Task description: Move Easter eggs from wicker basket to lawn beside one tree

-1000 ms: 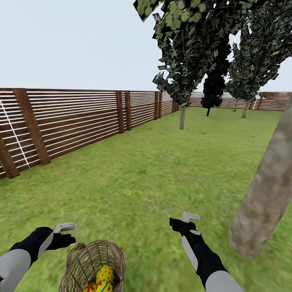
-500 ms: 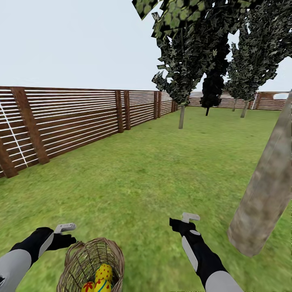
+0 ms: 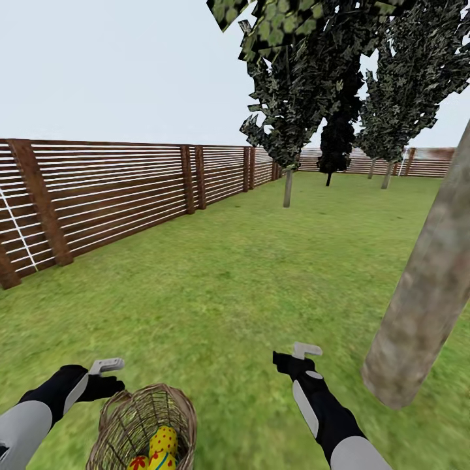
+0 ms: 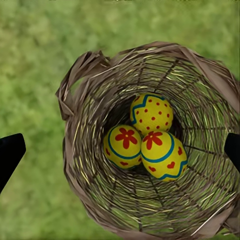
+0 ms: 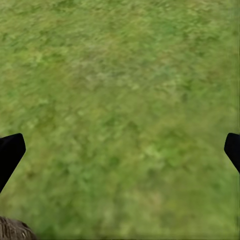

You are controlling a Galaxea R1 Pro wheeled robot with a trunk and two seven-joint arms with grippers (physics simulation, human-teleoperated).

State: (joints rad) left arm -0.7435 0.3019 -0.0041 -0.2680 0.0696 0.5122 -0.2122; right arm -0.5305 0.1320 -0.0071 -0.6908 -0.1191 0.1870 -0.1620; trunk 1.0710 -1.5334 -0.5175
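Left tool spread above wicker basket, lawn, fence

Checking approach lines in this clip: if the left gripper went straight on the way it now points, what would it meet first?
Probably the three Easter eggs clustered at the bottom of the wicker basket. The left gripper looks straight down into the basket's open mouth, fingers spread wide, though depth is hard to judge.

1. Three bright yellow Easter eggs are marked with red dots, flowers and hearts and blue-green bands.
2. The wicker basket is woven in tan-brown.
3. The lawn is mottled green.
4. The tree trunk is mottled grey-brown.
5. The fence is slatted in brown.
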